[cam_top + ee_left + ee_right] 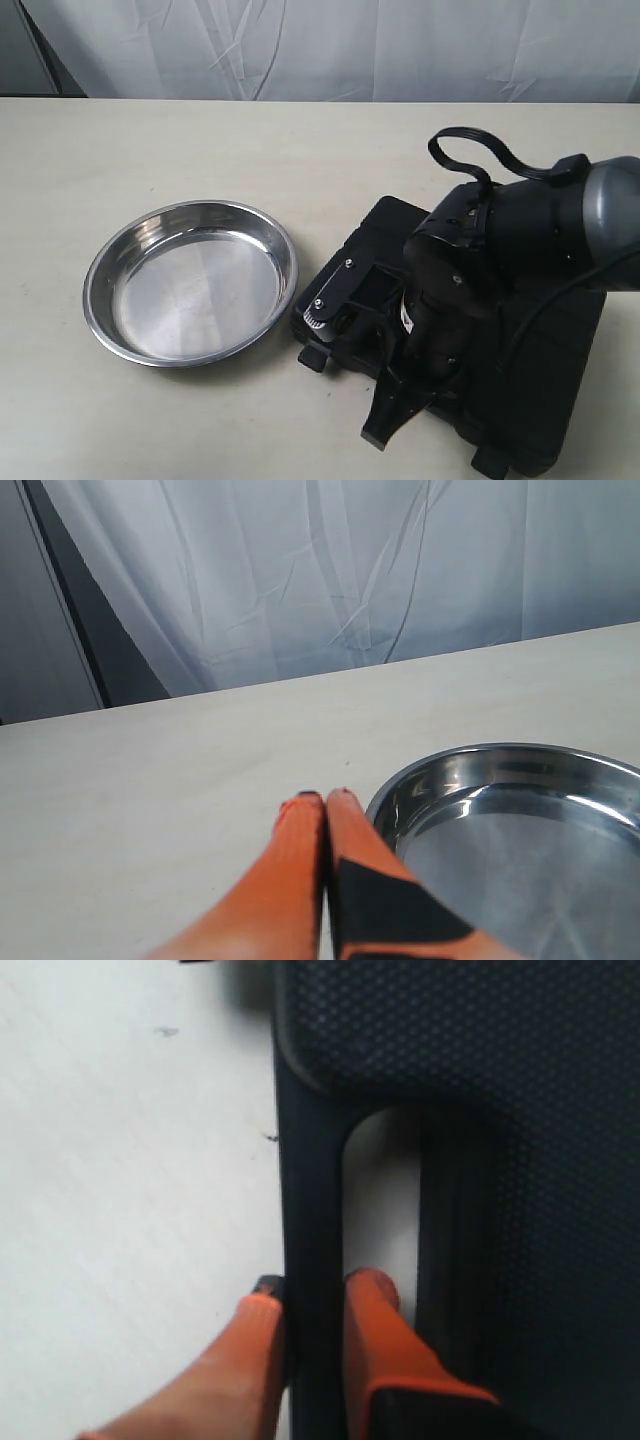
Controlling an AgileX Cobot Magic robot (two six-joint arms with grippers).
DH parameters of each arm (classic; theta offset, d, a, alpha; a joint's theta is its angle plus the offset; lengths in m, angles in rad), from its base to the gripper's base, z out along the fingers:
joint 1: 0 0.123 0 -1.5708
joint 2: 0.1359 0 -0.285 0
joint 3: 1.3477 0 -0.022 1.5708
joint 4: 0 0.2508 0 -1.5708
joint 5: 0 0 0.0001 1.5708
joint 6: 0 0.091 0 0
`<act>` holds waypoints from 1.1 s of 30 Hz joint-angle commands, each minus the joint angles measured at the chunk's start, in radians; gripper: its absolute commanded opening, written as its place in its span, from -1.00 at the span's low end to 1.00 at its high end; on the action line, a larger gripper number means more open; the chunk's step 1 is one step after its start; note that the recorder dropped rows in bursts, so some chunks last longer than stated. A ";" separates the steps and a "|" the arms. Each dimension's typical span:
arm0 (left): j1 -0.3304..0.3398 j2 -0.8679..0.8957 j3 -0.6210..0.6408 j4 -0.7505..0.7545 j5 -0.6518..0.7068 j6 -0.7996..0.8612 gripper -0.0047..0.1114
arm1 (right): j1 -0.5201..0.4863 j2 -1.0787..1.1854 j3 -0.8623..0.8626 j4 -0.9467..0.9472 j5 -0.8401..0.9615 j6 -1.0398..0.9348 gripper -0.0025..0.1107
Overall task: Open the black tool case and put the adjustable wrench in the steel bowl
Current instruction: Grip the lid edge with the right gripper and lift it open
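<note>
The steel bowl (190,282) lies empty on the table's left half. To its right is the black tool case (383,228), lid down, with my right arm over it. My right gripper (380,432) (315,1285) is at the case's near edge, shut on the handle bar (310,1190): one orange finger (375,1320) is inside the slot and the other is outside against the table. My left gripper (325,798) is shut and empty, its tips held well above the table. It does not show in the exterior view. The adjustable wrench is hidden.
A black cable (470,148) loops above the right arm. A white curtain (330,45) hangs behind the table's far edge. A latch tab (312,356) sticks out of the case toward the bowl.
</note>
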 commanded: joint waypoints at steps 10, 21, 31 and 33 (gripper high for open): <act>-0.001 0.004 -0.002 -0.002 -0.003 -0.001 -0.91 | 0.001 -0.153 -0.004 0.010 0.111 0.013 -0.97; -0.001 0.004 -0.002 -0.002 -0.003 -0.001 -0.91 | 0.001 -0.394 -0.005 -0.013 0.196 0.013 -0.97; -0.001 0.004 -0.002 -0.002 -0.003 -0.001 -0.91 | 0.001 -0.523 -0.006 -0.549 0.318 0.301 -0.97; -0.001 0.004 -0.002 -0.002 -0.003 -0.001 -0.91 | 0.001 -0.523 -0.006 -0.672 0.354 0.347 -0.97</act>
